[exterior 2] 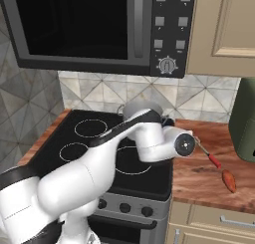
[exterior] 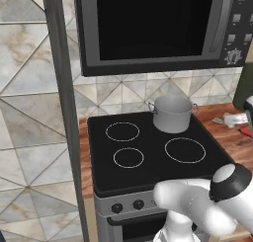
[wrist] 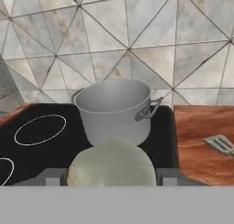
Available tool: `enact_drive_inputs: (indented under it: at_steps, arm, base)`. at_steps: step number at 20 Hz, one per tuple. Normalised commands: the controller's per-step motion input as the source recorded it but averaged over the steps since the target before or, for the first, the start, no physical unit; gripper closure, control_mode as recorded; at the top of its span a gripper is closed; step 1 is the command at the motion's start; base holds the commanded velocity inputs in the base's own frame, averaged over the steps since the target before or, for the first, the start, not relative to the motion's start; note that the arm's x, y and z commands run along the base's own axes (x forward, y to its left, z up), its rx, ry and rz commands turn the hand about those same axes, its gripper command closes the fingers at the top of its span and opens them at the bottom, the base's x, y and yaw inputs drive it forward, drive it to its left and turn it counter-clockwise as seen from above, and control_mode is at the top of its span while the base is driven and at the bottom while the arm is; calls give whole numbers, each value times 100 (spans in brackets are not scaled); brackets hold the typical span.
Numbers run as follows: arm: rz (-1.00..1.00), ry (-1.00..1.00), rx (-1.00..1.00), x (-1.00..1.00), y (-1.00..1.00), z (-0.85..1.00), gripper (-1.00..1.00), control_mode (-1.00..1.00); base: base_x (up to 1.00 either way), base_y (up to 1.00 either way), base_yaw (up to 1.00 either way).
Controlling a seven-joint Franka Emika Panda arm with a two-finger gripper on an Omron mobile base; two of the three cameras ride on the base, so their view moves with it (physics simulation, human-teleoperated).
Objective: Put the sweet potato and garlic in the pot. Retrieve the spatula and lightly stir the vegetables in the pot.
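From the left, I'm seeing the brushed-metal pot (exterior: 172, 113) sitting at the stove's (exterior: 148, 152) back right, burners open. From the right, the reddish sweet potato (exterior 2: 229, 180) is lying on wood right of the stove. Along the hand, my gripper (wrist: 111, 178) is clasping pale, round garlic (wrist: 112, 162) before the pot.

Arm (exterior 2: 99, 163) was stretched forward from the base, elbow bent, wrist (exterior 2: 183, 145) turned sideways. Gripper (wrist: 111, 179) was clamped on a pale round garlic (wrist: 111, 166) between both fingers.
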Motion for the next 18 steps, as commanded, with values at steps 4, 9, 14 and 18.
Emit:
enact_drive_inputs:
  at_steps: [4,9,14,18]
  arm:
    - [31,-29,-11,-4,27,43,100,-100]
    - [15,-57,-13,-10,46,20,100,-100]
    - [1,-27,-6,9,30,25,100,-100]
    - [0,0,0,26,35,27,100,-100]
  base:
    - [0,0,0]
    - [0,0,0]
    - [0,0,0]
    - [0,0,0]
